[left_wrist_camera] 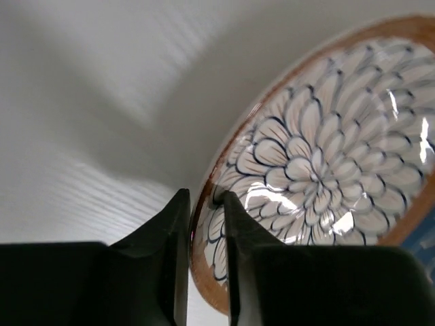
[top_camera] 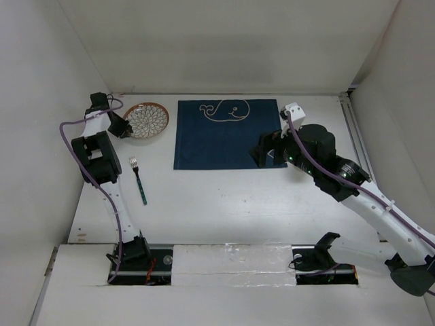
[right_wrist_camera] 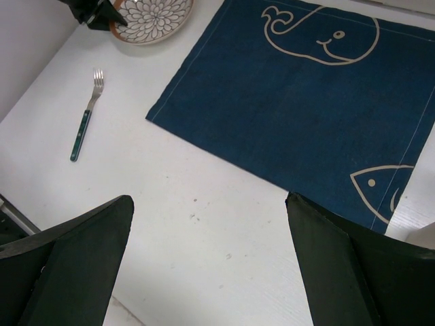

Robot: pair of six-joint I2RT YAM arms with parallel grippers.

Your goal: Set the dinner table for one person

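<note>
A brown-rimmed plate [top_camera: 147,119] with a white flower pattern sits at the back left of the white dinner table [top_camera: 224,204]. My left gripper [top_camera: 122,126] is shut on the plate's left rim; in the left wrist view its fingers [left_wrist_camera: 173,231] pinch the rim of the plate [left_wrist_camera: 326,156]. A green-handled fork [top_camera: 138,180] lies near the left arm, also in the right wrist view [right_wrist_camera: 85,124]. My right gripper [top_camera: 262,151] is open and empty, hovering over the right front of the dark blue whale mat [top_camera: 228,132]. The right wrist view shows the plate [right_wrist_camera: 151,17] too.
The blue mat [right_wrist_camera: 299,102] with white whale and fish drawings lies at the table's back middle. White walls enclose the table on the left, back and right. The arm bases and a taped strip sit at the near edge [top_camera: 231,258].
</note>
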